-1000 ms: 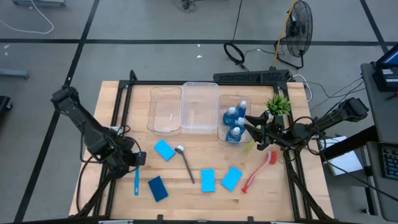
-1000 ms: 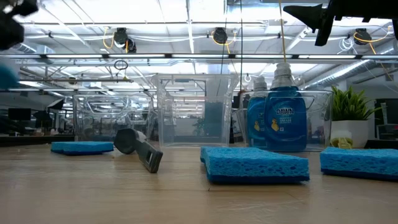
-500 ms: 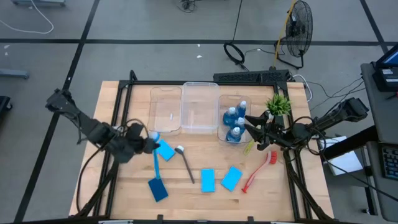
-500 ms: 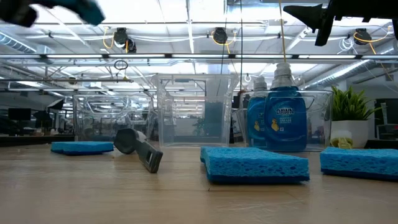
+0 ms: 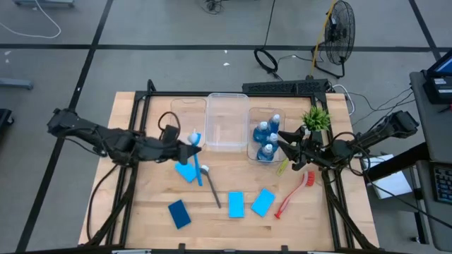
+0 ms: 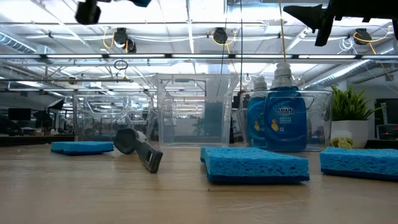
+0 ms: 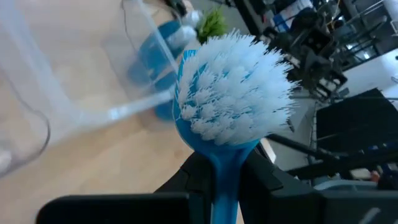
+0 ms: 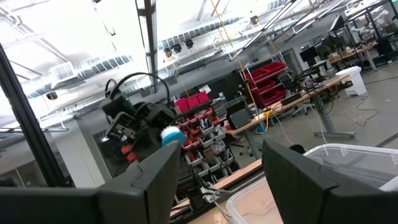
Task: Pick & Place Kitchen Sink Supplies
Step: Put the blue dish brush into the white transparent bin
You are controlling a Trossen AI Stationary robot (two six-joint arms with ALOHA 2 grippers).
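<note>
My left gripper (image 5: 188, 151) reaches in from the table's left and is shut on the blue brush (image 5: 198, 161), just near the left clear bin (image 5: 188, 124). In its wrist view (image 7: 227, 171) the white bristle head (image 7: 233, 93) stands large near the middle. My right gripper (image 5: 288, 149) hovers open beside the right bin (image 5: 251, 144), which holds blue bottles (image 5: 267, 139). On the table lie several blue sponges (image 5: 236, 204), one darker (image 5: 179, 214), a grey brush (image 5: 210, 185), a red brush (image 5: 293, 194) and a yellow-green brush (image 5: 282, 166). My left gripper pinches the blue brush by its neck (image 7: 227, 180), just behind the bristle head, between its two fingers. The fingers come level from the table's left and lie across the handle. The brush is lifted clear, head toward the bins, and the long handle (image 5: 200, 178) trails toward the near edge.
Three clear bins stand in a row at the far side, the middle one (image 5: 227, 121) between the other two. A small green plant (image 5: 316, 118) stands right of the bottle bin. A light blue sponge (image 5: 186, 170) lies under the held brush.
My left gripper has carried the blue brush up off the table's left near part and swung it right and toward the far edge, up to the left bin. The brush has kept about the same heading: its head still points at the bins, its handle toward the near edge.
</note>
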